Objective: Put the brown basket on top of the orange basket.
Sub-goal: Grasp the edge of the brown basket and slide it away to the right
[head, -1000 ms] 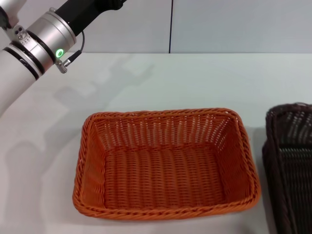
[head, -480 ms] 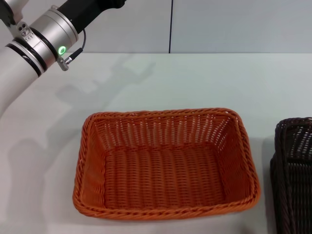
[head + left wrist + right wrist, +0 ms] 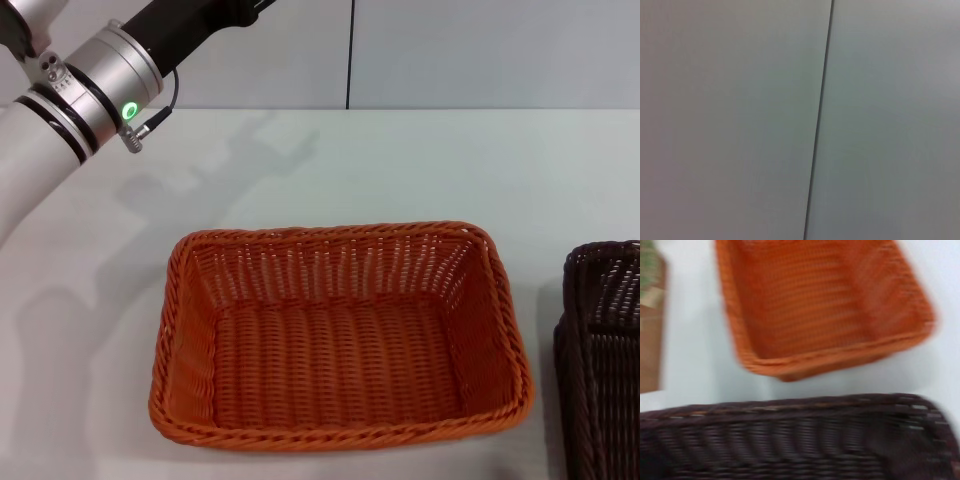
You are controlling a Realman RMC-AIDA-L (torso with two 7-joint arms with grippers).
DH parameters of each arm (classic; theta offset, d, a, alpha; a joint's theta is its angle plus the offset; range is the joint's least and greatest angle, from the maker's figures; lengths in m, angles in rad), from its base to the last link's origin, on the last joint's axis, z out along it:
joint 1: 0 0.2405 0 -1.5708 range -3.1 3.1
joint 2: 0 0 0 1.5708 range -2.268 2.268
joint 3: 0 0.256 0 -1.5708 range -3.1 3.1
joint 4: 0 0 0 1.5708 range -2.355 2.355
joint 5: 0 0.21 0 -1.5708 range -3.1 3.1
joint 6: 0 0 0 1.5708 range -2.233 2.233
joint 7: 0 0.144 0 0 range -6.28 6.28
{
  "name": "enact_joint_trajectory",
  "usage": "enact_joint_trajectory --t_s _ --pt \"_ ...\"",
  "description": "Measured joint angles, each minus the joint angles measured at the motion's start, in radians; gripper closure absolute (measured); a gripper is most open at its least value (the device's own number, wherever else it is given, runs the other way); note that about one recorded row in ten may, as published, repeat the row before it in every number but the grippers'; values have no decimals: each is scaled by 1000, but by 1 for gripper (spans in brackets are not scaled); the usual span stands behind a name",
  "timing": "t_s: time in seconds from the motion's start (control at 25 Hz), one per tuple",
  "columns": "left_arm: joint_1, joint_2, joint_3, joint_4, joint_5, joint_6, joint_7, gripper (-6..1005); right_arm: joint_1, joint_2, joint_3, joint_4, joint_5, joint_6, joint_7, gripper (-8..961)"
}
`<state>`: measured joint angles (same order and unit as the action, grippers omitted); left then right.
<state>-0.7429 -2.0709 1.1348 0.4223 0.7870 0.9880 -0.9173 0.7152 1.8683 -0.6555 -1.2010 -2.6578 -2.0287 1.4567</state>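
- The orange basket (image 3: pixel 338 338) sits open-side up on the white counter (image 3: pixel 400 160).
- The brown basket (image 3: pixel 602 360) is beside it on the robot's right, cut off by the frame edge.
- Neither pincer is visible; only the left arm (image 3: pixel 90 85) shows, raised at far left.

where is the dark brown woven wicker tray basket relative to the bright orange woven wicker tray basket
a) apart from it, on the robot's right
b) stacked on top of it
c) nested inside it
a, the dark brown woven wicker tray basket sits at the head view's right edge, with bare table between it and the empty bright orange woven wicker tray basket.
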Motion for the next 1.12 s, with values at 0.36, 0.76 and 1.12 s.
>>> enact_joint_trajectory --t_s 0.36,0.76,1.12 --pt "5 0 -3 -18 0 -8 -1 156 2 -6 37 46 -30 221 11 378" --pt "0 0 0 -19 0 -30 -3 156 4 -6 8 183 -75 323 13 379" --pt "-10 -1 6 -23 0 -40 -3 157 0 5 -35 291 -85 437 -2 381"
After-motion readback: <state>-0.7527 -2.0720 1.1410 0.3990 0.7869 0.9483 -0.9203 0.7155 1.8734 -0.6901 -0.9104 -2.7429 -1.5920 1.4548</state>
